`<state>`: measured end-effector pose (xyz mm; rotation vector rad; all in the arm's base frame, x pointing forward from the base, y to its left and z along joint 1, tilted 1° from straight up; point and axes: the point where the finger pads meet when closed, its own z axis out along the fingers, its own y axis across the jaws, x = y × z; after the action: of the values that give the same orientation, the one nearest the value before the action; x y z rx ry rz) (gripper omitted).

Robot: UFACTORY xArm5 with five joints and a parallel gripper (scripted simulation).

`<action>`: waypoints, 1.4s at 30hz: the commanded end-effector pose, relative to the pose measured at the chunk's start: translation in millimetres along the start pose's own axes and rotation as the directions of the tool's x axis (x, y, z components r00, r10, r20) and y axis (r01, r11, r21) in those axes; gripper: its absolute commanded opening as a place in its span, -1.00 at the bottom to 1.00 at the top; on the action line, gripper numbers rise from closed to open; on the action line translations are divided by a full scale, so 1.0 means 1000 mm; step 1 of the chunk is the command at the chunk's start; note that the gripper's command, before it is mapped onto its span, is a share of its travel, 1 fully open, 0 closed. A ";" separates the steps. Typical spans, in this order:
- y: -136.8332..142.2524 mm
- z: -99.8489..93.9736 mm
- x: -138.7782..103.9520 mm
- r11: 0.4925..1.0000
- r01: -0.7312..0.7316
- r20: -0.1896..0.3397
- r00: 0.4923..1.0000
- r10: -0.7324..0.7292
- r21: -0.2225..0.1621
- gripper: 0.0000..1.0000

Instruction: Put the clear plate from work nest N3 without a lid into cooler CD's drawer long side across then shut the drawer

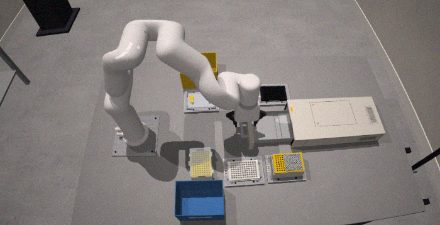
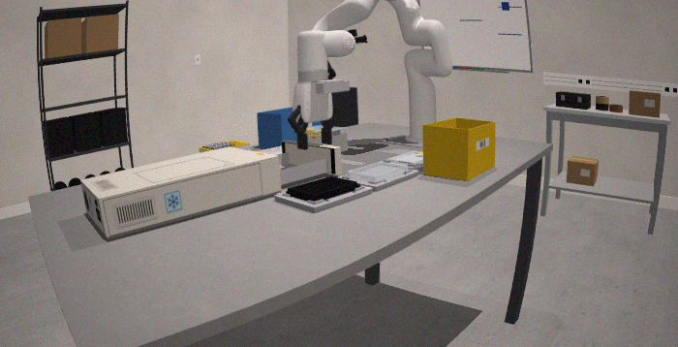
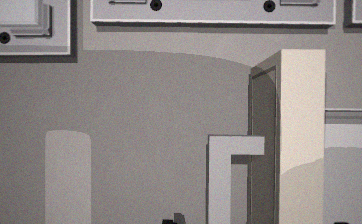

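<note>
Currently gripper [image 2: 314, 136] wide open, holding nothing, poised over front panel [image 2: 310, 155] of cooler's [image 2: 184, 183] pulled-out drawer [image 1: 276, 128]; contact unclear.

Arm [image 1: 176, 56]: glossy white plastic. Cooler [image 2: 194, 183]: matt cream casing. Bench [image 2: 291, 256]: matt grey. Bin [image 2: 457, 151]: matt yellow.

grey bench [image 1: 314, 24], cream cooler [image 1: 336, 120], blue bin [image 1: 200, 200], yellow bin [image 2: 458, 148], plate nests [image 1: 244, 181]
</note>
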<state>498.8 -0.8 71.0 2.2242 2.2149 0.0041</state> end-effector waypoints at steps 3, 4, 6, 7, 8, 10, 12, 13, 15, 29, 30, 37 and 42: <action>0.002 -0.013 0.000 1.000 0.000 -0.017 1.000 0.000 -0.005 0.76; 0.002 -0.015 0.000 1.000 0.000 -0.017 1.000 0.000 -0.005 0.76; 0.002 -0.018 0.000 1.000 0.000 -0.017 1.000 0.000 -0.005 0.76; 0.002 -0.020 0.000 1.000 0.000 -0.017 1.000 0.000 -0.005 0.76; 0.002 -0.022 0.000 1.000 0.000 -0.017 1.000 0.000 -0.005 0.76; 0.002 -0.022 0.000 1.000 0.000 -0.017 1.000 0.000 -0.005 0.76; 0.002 -0.025 0.000 1.000 0.000 -0.017 1.000 0.000 -0.005 0.76; 0.002 -0.027 0.000 1.000 0.000 -0.017 1.000 0.000 -0.005 0.76; 0.002 -0.030 0.000 1.000 0.000 -0.017 1.000 0.000 -0.005 0.76; 0.001 -0.050 -0.001 1.000 0.000 -0.017 1.000 0.000 -0.005 0.76; 0.001 -0.052 -0.001 1.000 0.000 -0.017 1.000 0.000 -0.005 0.76; 0.001 -0.063 -0.001 1.000 0.000 -0.017 1.000 0.000 -0.005 0.76; 0.001 -0.072 -0.001 1.000 0.000 -0.017 1.000 0.000 -0.005 0.76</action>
<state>498.7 -1.9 133.6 2.2240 2.2147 0.0045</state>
